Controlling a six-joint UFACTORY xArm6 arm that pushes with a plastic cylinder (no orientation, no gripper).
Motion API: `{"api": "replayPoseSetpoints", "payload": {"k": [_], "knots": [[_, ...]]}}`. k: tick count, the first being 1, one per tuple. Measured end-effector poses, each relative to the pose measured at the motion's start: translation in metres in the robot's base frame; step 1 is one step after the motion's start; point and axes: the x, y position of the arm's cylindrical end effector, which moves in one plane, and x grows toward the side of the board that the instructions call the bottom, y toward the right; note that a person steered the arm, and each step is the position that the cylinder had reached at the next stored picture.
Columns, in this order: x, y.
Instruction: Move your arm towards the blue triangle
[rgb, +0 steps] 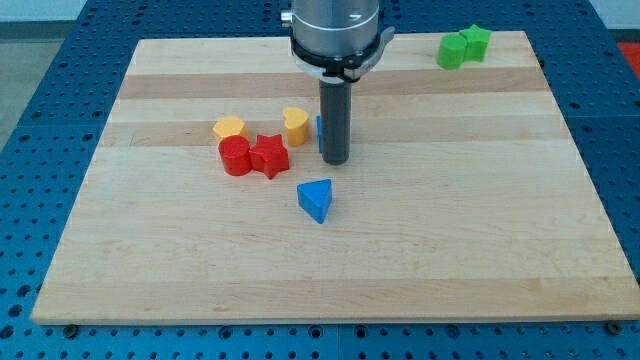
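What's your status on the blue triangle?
My tip up-view of the blue triangle, apart from it. Blue block partly hidden behind the rod. Nothing between tip and triangle.

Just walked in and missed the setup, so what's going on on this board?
A robot arm with a straight dark rod is working over a wooden board of small coloured blocks. My tip rests toward the view's top of the blue triangle block, not touching it. A blue block is mostly hidden behind the rod. To the view's left sit a yellow heart block, red star block, red round block and yellow block. Two green blocks sit at the top right.
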Motion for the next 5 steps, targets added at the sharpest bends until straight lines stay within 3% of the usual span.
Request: {"api": "replayPoseSetpoints", "payload": {"k": [2, 3, 4, 5], "knots": [[-0.014, 0.000], [0.004, 0.031], [0.072, 0.063], [0.145, 0.034]]}}
